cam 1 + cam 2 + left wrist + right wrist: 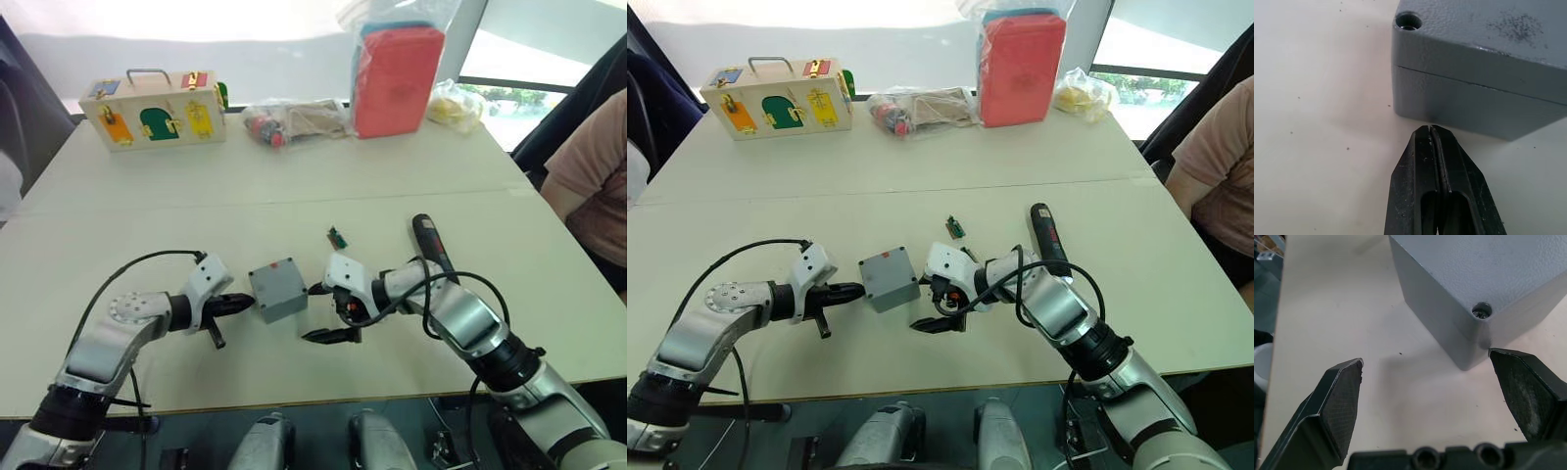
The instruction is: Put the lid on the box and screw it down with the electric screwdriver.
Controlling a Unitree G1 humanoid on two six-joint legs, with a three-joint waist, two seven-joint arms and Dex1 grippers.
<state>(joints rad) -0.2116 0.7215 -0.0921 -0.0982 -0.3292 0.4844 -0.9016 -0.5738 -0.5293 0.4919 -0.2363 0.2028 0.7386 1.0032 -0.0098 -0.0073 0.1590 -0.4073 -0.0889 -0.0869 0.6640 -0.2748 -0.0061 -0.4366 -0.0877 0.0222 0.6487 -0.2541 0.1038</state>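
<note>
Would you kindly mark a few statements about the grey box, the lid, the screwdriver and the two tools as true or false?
1. The flat grey plastic lid already sits on the deep square grey plastic box. True.
2. The left tool is wide open. False: its fingers are shut together, just short of the box's side.
3. The right tool is open beside a corner of the box. True.
4. The right tool holds the slim black electric screwdriver. False: the screwdriver lies on the white table, and the tool holds nothing.
5. The wooden latch box stands next to the grey box. False: it stands at the table's far left, well apart.
</note>
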